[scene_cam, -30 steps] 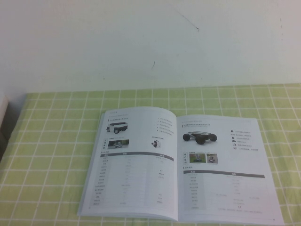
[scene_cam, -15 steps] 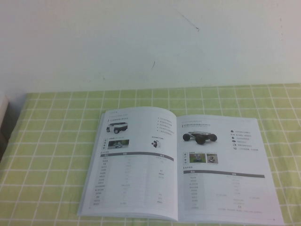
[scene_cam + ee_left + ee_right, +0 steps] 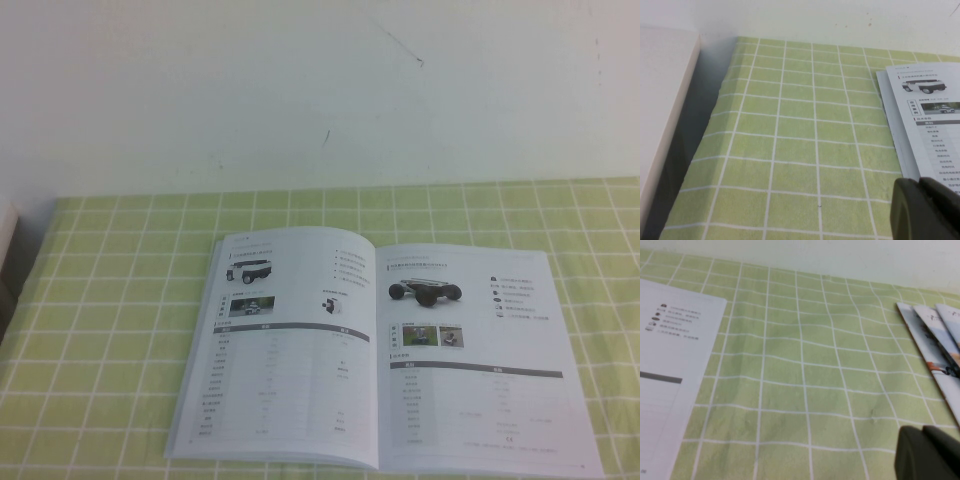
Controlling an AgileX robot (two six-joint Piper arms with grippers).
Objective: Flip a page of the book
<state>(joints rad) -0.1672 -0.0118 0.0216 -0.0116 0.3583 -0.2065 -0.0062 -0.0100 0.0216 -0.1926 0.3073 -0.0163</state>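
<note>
Left gripper (image 3: 926, 207): dark fingertips pressed together, clenched on nothing, hanging over bare cloth just off the book's left edge.

Right gripper (image 3: 927, 454): dark tips meeting, clenched and empty, over open cloth right of the book.

Book (image 3: 385, 350): lies open and flat on the middle of the table, spine running near to far. Its near edge sits close to the table's near side. The left leaf shows a white wheeled vehicle above a grey-headed table.

Page (image 3: 475, 360): right-hand leaf, flat, black wheeled vehicle photo above a table; its right edge (image 3: 692, 390) lies free on the cloth.

Tablecloth (image 3: 120, 300): green with white grid; broad bare stretches left, right and beyond the book.

Stack of booklets (image 3: 940, 347): fanned, well right of the book.

White block (image 3: 662, 110): beside the cloth's left edge.

Wall (image 3: 320, 90): white, bounds the far side.
</note>
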